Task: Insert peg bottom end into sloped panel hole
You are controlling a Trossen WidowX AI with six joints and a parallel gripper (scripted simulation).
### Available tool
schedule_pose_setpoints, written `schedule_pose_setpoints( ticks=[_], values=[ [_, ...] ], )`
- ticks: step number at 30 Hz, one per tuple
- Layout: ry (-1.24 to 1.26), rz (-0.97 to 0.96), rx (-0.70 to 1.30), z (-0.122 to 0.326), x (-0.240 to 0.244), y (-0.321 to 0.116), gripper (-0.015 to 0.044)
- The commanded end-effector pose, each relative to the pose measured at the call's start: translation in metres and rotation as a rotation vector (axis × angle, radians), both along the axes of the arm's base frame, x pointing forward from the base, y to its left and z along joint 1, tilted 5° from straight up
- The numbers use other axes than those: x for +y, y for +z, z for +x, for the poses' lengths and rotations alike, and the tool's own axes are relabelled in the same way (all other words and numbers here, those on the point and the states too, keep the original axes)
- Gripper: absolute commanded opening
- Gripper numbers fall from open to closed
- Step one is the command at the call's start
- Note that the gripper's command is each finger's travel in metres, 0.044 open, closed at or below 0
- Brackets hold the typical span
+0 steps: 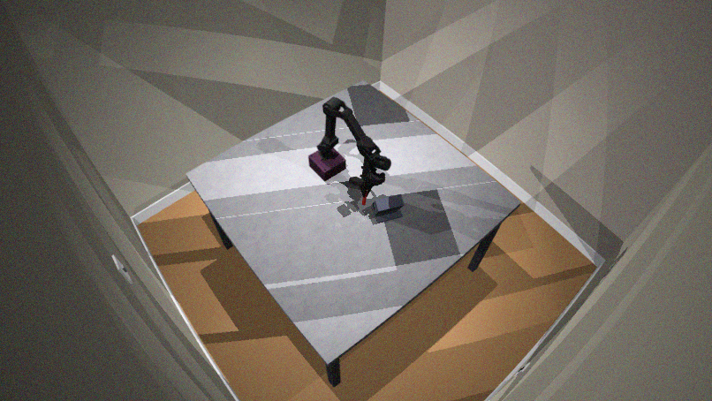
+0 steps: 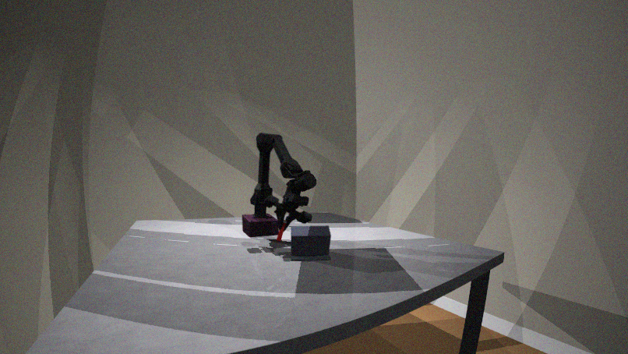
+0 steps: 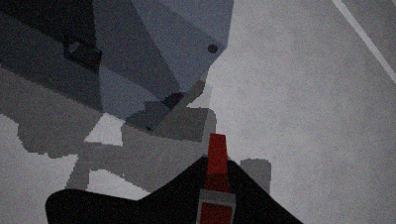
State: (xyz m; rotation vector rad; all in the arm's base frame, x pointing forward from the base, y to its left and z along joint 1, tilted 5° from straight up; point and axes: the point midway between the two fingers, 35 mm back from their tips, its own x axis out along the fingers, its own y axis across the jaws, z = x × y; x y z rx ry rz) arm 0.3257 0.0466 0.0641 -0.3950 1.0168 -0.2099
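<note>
My gripper (image 1: 366, 193) (image 2: 283, 224) (image 3: 216, 166) is shut on the red peg (image 1: 364, 200) (image 2: 280, 234) (image 3: 218, 156). The peg is narrow with flat sides and sticks out below the fingers, leaning slightly in the exterior view. Its lower end is free and outside the hole. The blue-grey block with the sloped panel (image 1: 388, 205) (image 2: 310, 242) (image 3: 144, 55) stands close beside the peg, to its right in the top and exterior views. Its four-sided dark hole (image 3: 83, 54) shows at the upper left of the wrist view, away from the peg tip. The hole's depth is hidden.
The arm's purple base block (image 1: 326, 164) (image 2: 259, 225) stands behind the gripper on the grey table (image 1: 318, 248) (image 2: 175, 272). A small round dark dot (image 3: 212, 49) is on the panel block near its corner. Arm shadows fall across the table around the peg and block.
</note>
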Motion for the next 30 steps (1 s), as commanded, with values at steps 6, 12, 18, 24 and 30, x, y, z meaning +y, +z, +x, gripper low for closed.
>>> schedule_pose_setpoints(
  ticks=[6, 12, 18, 24, 30],
  values=[
    [-0.012, 0.002, -0.048, -0.004, 0.009, -0.002, 0.0],
    [-0.017, 0.005, -0.081, -0.006, 0.015, -0.002, 0.0],
    [-0.022, 0.01, -0.115, -0.008, 0.021, -0.002, 0.0],
    [-0.026, 0.017, -0.148, -0.01, 0.028, -0.002, 0.0],
    [-0.03, 0.025, -0.182, -0.012, 0.033, -0.002, 0.0]
  ],
)
